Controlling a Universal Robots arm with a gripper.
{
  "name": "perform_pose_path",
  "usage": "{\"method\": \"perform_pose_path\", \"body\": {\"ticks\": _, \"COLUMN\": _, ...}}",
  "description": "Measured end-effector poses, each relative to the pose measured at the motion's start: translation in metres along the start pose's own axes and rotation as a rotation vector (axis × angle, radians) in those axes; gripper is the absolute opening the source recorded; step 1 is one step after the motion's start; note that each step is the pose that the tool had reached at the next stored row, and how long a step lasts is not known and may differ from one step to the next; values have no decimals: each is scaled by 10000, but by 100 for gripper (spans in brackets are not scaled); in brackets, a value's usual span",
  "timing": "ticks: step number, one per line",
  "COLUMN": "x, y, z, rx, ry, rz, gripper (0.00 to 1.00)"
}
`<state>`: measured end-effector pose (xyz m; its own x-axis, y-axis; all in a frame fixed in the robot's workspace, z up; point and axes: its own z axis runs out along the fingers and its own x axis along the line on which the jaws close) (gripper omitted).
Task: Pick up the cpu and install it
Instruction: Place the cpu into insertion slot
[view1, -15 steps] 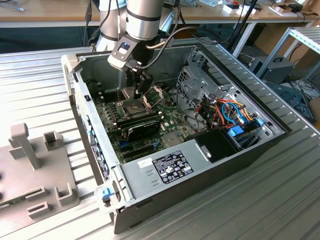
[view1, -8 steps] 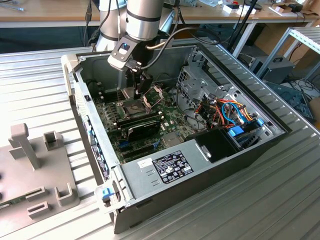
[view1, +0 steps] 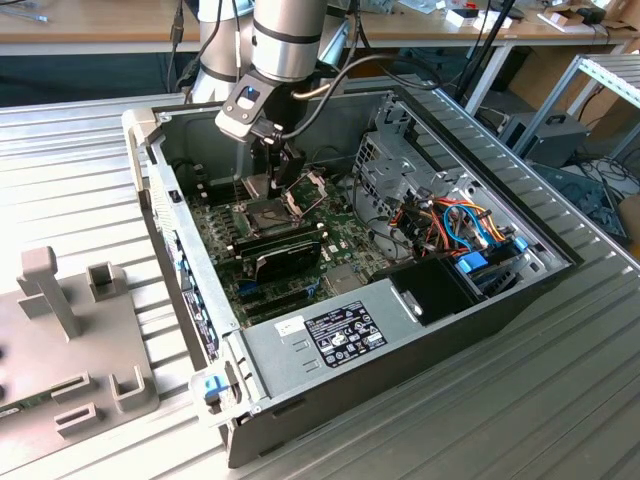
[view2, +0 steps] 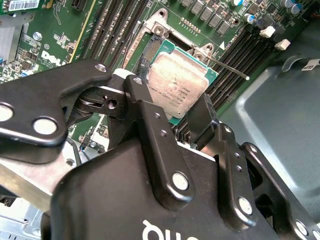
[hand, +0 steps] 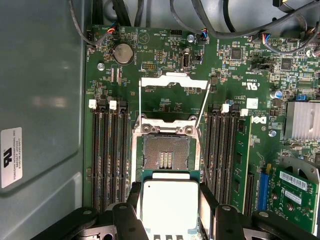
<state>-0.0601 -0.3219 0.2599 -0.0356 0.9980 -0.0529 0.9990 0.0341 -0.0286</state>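
your end effector (view2: 173, 99) is closed on the cpu (view2: 182, 75), fingers (view2: 150, 120) pinching two opposite edges. you're holding it inside the open computer case (view1: 420, 380), over the green motherboard (hand: 150, 50). in the first wrist view the chip sits just beside the bare dark socket (hand: 166, 159), whose metal frame (hand: 172, 82) is hinged open. it looks held clear of the board, though contact is hard to judge.
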Motion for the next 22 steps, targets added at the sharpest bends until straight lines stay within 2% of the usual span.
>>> {"method": "perform_pose_path", "body": {"ticks": 6, "x": 3, "y": 3, "z": 79, "rx": 3, "ry": -6, "rz": 1, "gripper": 55}}
{"method": "perform_pose_path", "body": {"ticks": 13, "x": 4, "y": 102, "z": 149, "rx": 3, "ry": -5, "rz": 0, "gripper": 55}}
{"method": "perform_pose_path", "body": {"ticks": 22, "x": 4, "y": 113, "z": 162, "rx": 4, "ry": -6, "rz": 0, "gripper": 55}}
